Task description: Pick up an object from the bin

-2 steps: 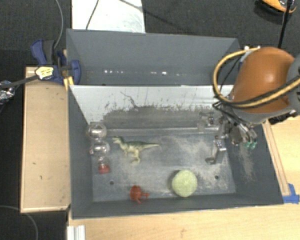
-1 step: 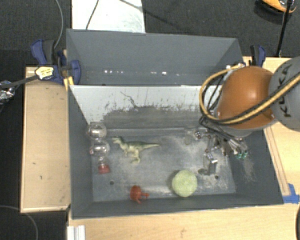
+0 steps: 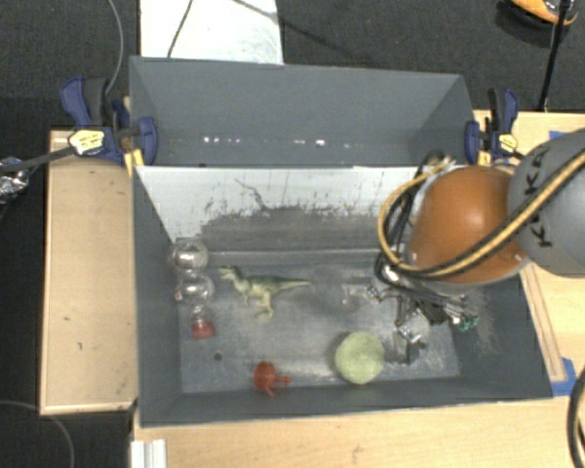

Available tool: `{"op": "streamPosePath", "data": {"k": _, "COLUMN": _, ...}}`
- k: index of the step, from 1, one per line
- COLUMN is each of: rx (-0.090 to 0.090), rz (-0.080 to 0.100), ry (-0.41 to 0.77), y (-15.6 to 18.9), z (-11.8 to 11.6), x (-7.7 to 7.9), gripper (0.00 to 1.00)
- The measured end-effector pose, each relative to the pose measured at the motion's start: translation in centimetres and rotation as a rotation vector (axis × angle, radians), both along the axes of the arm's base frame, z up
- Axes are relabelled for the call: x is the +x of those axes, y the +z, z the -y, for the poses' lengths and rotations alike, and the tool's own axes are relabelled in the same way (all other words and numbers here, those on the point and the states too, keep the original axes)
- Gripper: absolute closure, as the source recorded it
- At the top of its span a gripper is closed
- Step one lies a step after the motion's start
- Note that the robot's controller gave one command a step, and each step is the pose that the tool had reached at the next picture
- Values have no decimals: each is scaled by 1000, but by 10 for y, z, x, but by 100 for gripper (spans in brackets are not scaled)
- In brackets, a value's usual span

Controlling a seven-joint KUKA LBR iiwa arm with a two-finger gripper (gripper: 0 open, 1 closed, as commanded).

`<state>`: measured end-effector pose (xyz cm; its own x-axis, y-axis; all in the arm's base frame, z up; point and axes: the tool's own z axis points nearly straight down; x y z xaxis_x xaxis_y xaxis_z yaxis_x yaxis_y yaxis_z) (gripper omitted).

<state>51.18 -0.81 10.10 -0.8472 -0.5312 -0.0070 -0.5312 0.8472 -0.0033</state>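
**Several loose things on the floor, none picked up yet**

Set low in the grey metal bin [image 3: 292, 105], near its front edge and right of middle: the gripper [image 3: 406, 344], under the arm's orange-brown wrist cover [image 3: 463, 227]. Open or closed: cannot tell from this angle. Nothing visibly gripped.

Just beside the gripper, toward the bin's left, possibly touching it though too close to call: a pale green, round, soft-looking ball [image 3: 359, 358], resting on the floor by the front edge. Nearest thing by far, so judged the likely pick, but not seen enclosed.

Farther off, well apart from the gripper:
- small red plastic piece [image 3: 266, 378], by the front edge, left of middle
- tan-green toy dinosaur [image 3: 259, 289], mid-floor, lying on its side
- clear bulbous plastic piece [image 3: 190, 273], against the left wall

Progress, as a judgement: reach into the bin made and floor height gained, roughly the first half. Not yet done: a sure grip on one thing, then a lift clear of the rim. Worth watching: a round ball so close to the front wall, apt to roll or squeeze aside under a closing grip.
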Motion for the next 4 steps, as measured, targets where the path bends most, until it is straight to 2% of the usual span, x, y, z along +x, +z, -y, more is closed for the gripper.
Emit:
{"op": "streamPosePath", "data": {"k": 1, "rx": -1, "rz": 1, "ry": 97, "y": -24, "z": 4, "x": -20, "gripper": 0}}
{"op": "streamPosePath", "data": {"k": 2, "rx": 0, "rz": 4, "ry": 216, "y": -31, "z": -24, "x": -14, "gripper": 100}}
{"op": "streamPosePath", "data": {"k": 3, "rx": 0, "rz": 4, "ry": 217, "y": -31, "z": -24, "x": -14, "gripper": 100}}
{"op": "streamPosePath", "data": {"k": 4, "rx": 1, "rz": 3, "ry": 272, "y": -31, "z": -19, "x": -3, "gripper": 100}}
